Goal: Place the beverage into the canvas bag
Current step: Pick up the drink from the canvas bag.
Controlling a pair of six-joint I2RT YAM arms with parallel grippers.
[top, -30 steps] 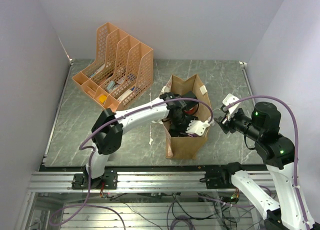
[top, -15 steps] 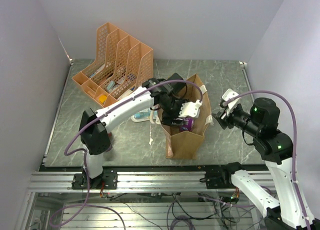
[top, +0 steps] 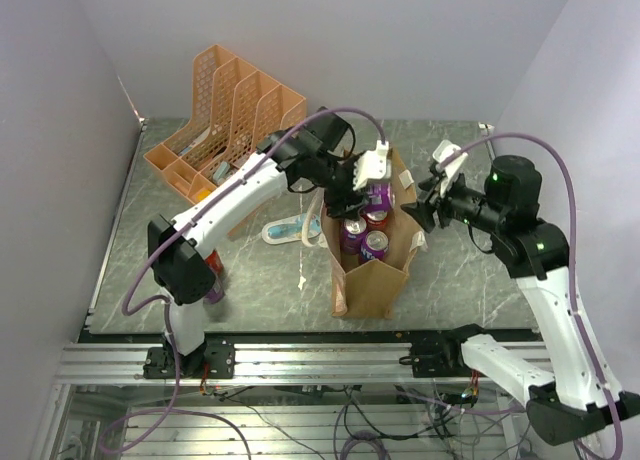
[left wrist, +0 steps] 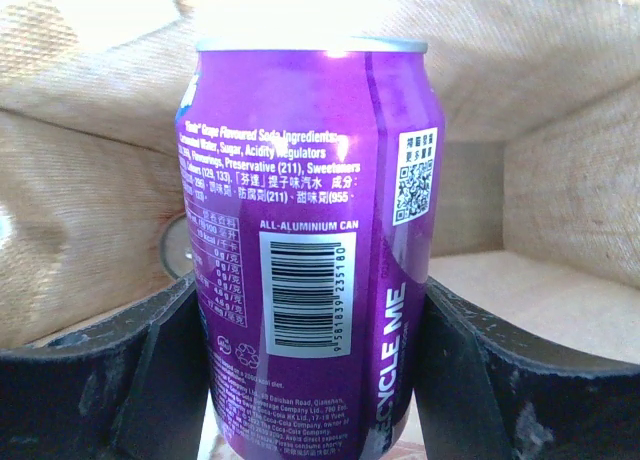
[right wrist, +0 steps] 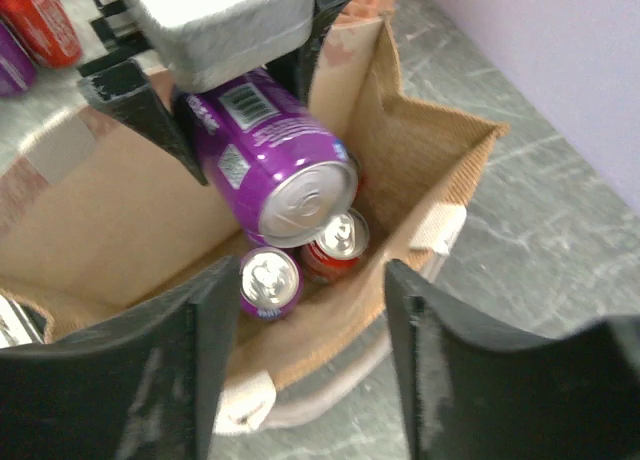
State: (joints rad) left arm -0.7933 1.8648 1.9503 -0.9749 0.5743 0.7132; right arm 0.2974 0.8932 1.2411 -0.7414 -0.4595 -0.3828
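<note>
The left hand [top: 372,183] gripped a purple aluminium soda can [left wrist: 310,230] at the mouth of the tan canvas tote bag [top: 375,280], which stood on the grey marbled counter [top: 460,280]. The right hand [top: 430,192] was spread wide and empty just beside the bag's rim.

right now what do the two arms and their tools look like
White shells, black joints and a looping purple cable on left arm and right arm; green lights on the right one. White bodies, black fingers on left tool and right tool.
</note>
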